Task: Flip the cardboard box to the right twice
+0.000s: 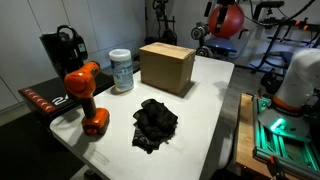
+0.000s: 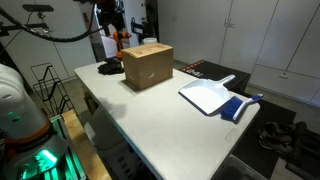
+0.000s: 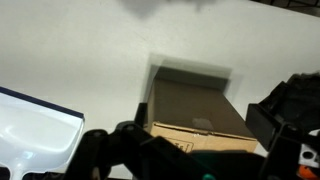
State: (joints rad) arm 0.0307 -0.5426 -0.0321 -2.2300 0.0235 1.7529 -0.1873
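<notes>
A white table (image 2: pixel 170 130) stands before white cabinet doors (image 2: pixel 270 35); gym equipment (image 1: pixel 228 18) fills the back.

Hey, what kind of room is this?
Probably a home garage or workout room: exercise machines in the background, an orange drill and a cardboard box on a white table.

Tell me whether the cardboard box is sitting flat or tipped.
Sitting flat. In both exterior views the cardboard box rests with its base flush on the white table, top face level.

rounded white arm (image 1: pixel 300 78) on a green-lit base (image 1: pixel 274 130), with a chunky black claw (image 3: pixel 188 148).
</notes>
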